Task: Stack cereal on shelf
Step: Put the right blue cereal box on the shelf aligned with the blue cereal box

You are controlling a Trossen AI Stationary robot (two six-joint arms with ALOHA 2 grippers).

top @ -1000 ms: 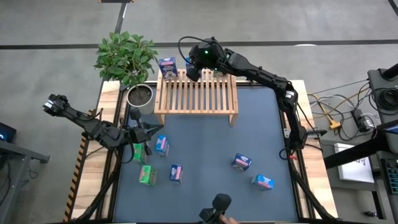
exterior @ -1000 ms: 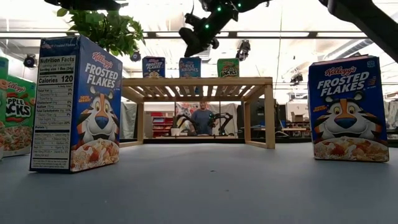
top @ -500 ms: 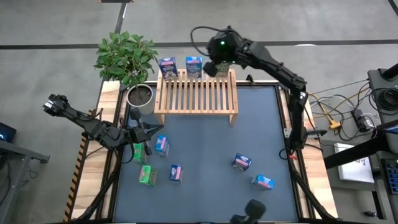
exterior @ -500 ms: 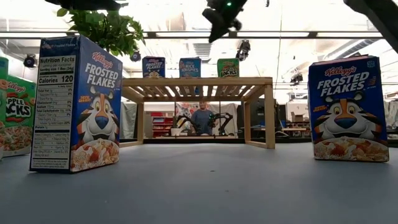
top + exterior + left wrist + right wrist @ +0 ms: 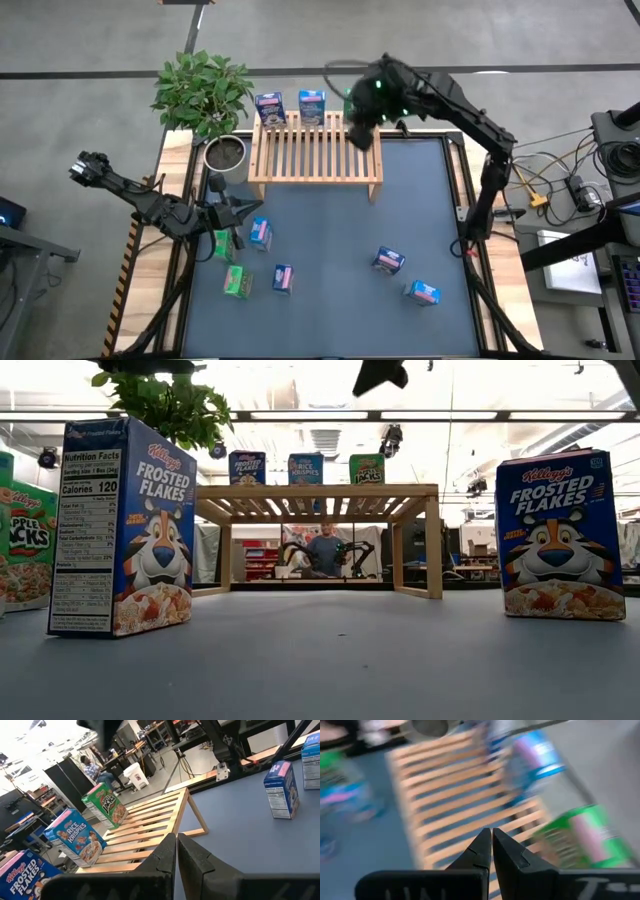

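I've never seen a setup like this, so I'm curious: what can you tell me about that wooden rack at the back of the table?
The shelf is a low, wide rack of light natural wood: a top of parallel slats on short side legs, open underneath. It stands upright on the dark blue table mat near the far edge, beside a potted plant. Three small cereal boxes stand along its rear edge: Frosted Flakes, Rice Krispies and a green Apple Jacks. The right gripper hovers above its right end, not touching.
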